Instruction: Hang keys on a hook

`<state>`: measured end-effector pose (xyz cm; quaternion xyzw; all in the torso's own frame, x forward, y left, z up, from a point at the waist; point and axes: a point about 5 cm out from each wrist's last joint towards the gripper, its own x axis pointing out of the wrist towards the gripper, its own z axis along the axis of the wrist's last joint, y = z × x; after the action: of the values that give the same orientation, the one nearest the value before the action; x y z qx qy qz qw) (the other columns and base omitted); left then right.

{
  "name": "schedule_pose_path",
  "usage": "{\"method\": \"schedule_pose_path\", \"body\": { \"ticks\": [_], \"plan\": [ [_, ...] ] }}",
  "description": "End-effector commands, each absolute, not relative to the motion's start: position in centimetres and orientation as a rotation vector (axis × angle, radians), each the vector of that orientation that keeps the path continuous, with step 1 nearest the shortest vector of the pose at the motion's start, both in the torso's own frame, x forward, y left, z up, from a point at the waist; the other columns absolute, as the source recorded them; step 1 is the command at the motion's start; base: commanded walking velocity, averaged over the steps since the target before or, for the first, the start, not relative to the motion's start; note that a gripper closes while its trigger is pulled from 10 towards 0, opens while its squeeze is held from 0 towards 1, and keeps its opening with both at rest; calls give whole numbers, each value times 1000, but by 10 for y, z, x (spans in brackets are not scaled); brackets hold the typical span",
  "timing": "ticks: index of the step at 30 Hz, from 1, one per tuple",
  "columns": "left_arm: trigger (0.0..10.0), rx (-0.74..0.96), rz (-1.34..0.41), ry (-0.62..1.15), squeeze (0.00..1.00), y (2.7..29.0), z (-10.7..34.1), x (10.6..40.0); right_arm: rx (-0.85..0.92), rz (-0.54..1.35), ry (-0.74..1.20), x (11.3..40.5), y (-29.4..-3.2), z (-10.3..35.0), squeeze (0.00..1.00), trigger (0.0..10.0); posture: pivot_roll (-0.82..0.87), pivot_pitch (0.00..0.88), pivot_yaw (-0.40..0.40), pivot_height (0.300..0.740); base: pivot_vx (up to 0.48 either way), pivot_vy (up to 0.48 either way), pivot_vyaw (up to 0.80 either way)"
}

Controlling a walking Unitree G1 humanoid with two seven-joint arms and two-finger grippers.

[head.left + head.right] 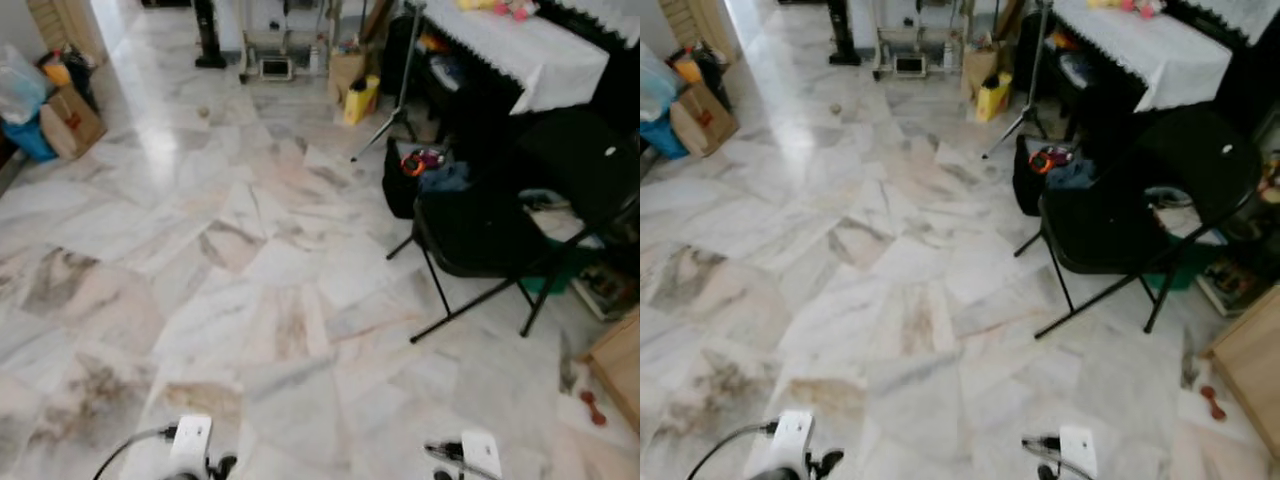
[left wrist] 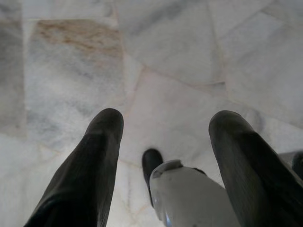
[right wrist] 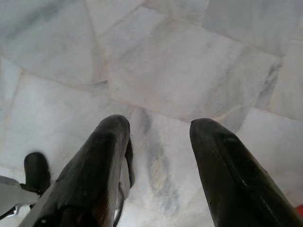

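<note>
We see the left tool (image 2: 163, 125) and right tool (image 3: 158, 127) both spread open, holding nothing, arms hanging low above the marble floor (image 1: 250, 260)

White marble tile floor (image 1: 250, 260) is stretching ahead w/ the black folding chair (image 1: 480, 235) standing on it to the right. Black bag (image 1: 402, 180) is sitting just behind the chair; the tripod stand (image 1: 395, 100) is standing behind that. White-clothed table (image 1: 520, 45) is lying far right, behind the chair. Yellow container (image 1: 360, 98) is sitting left of the tripod. Brown cardboard box (image 1: 68, 120) is resting at far left.
</note>
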<state>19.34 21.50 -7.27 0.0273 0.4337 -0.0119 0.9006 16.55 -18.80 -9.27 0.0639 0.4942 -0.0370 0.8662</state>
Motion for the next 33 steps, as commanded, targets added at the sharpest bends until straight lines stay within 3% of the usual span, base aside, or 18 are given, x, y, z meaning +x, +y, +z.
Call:
{"method": "schedule_pose_path", "body": {
  "ticks": [1,30,33],
  "plan": [
    [10000,63,-49,893,0,210,-73,195,122,-87,1038,164,-192,-93,0,10000,6,0,-38,740,0,-480,-563],
    [10000,81,-70,887,0,207,-73,195,122,-70,1044,163,-183,-94,0,10000,0,0,-44,740,0,-33,-560],
    [10000,78,-60,875,0,207,-72,196,124,-68,1047,162,-181,-95,0,10000,0,0,-44,740,0,-414,-558]
  ]
}}
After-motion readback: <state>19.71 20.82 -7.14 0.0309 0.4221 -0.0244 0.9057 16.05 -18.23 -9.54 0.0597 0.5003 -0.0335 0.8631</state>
